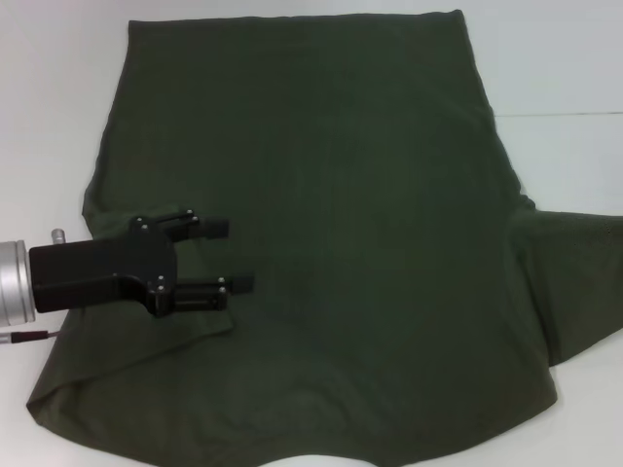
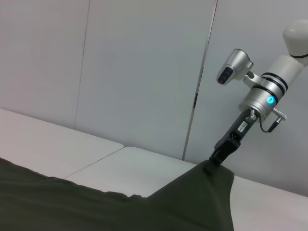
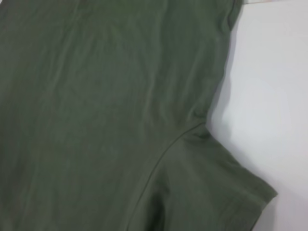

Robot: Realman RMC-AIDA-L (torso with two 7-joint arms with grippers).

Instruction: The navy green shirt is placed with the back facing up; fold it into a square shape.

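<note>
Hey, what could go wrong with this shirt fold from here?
The right gripper pinches only a small peak of the navy green shirt, so the fabric could slip free mid-fold. The left gripper, open low over the shirt's left side, might snag and bunch the cloth.

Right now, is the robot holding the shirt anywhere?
Yes. The right gripper is pinching the navy green shirt at one edge and lifting it into a peak. The left gripper is open above the shirt, holding nothing.
</note>
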